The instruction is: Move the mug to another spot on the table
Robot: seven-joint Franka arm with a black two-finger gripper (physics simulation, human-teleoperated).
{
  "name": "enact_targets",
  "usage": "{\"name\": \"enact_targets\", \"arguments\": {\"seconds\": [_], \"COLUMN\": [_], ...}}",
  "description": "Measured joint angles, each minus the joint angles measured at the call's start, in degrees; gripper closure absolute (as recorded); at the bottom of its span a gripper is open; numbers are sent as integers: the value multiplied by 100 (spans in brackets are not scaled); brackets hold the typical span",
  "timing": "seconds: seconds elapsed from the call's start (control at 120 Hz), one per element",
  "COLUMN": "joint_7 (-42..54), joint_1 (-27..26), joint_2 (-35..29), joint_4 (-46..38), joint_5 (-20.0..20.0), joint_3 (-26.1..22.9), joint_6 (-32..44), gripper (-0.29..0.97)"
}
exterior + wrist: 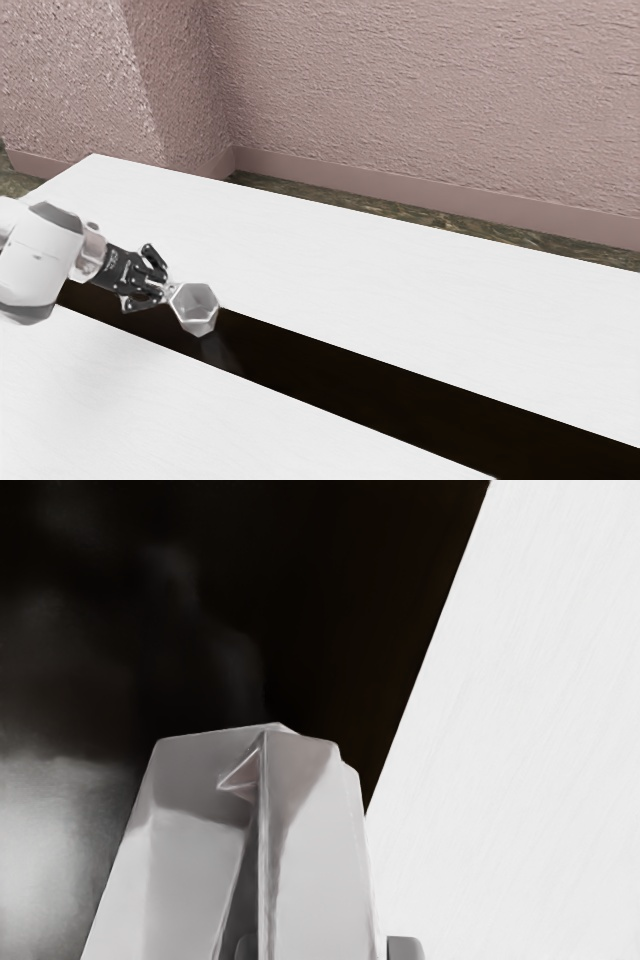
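Note:
A pale grey faceted mug [195, 307] hangs tilted, its mouth turned toward the exterior camera, over a dark strip. My black gripper [167, 292] comes in from the exterior view's left and is shut on the mug's side. In the wrist view the mug [250, 860] looms right under the hand as a large angular grey shape, with the white table [540, 780] beside it.
A dark strip [350, 380] runs diagonally between the far white tabletop [400, 260] and a nearer white surface [100, 400]. A pinkish wall [400, 90] with a baseboard stands behind the far edge.

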Motion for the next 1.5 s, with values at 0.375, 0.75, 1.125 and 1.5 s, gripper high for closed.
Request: {"name": "enact_targets", "arguments": {"seconds": [0.375,0.75,1.125,1.5], "joint_7": [258,-1690,-2763,-3234], "joint_1": [10,22,42,33], "joint_2": [-232,338,1107,1119], "joint_4": [-254,573,1186,1207], "joint_5": [-519,1567,1484,1353], "joint_3": [270,549,484,448], "joint_6": [-780,-3144,-3310,-3074], "gripper": [72,74,72,18]}}
